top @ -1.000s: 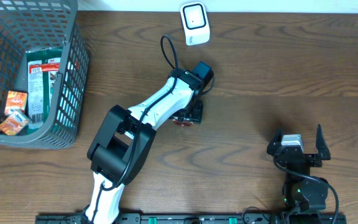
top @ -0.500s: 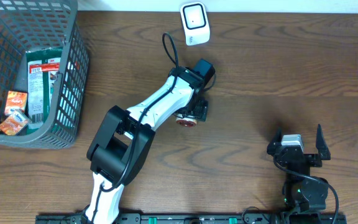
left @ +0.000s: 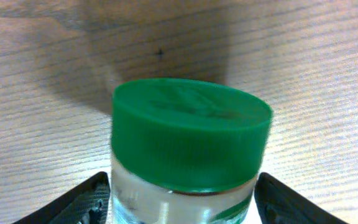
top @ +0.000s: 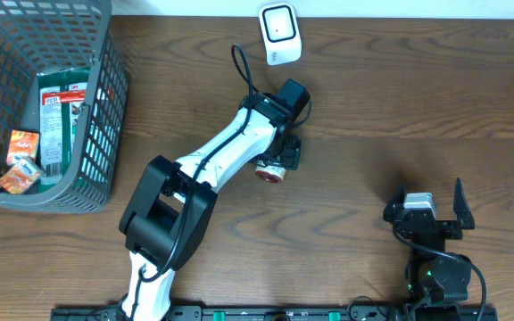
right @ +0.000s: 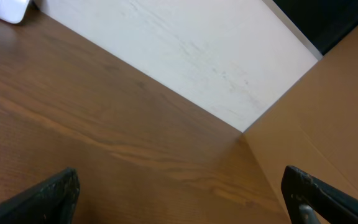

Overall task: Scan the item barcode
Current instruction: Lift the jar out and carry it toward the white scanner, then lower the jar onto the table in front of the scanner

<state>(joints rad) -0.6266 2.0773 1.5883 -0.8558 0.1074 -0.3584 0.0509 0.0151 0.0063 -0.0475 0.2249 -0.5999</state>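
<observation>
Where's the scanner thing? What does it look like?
Look along the far edge of the brown wooden table, near its middle. Just past the left gripper lies the scanner: a small white rounded box with a dark square outline on its face, the only white box there.

The bench (top: 373, 107) is seen from overhead; the jar (left: 191, 134) is shared, close-up, by the left wrist view; the right is pointed low across the bench.

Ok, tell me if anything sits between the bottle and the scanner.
Nothing visible on the table does. From the green-capped bottle in the left gripper to the white scanner the surface is bare; only that arm's own wrist hangs over the stretch.
</observation>
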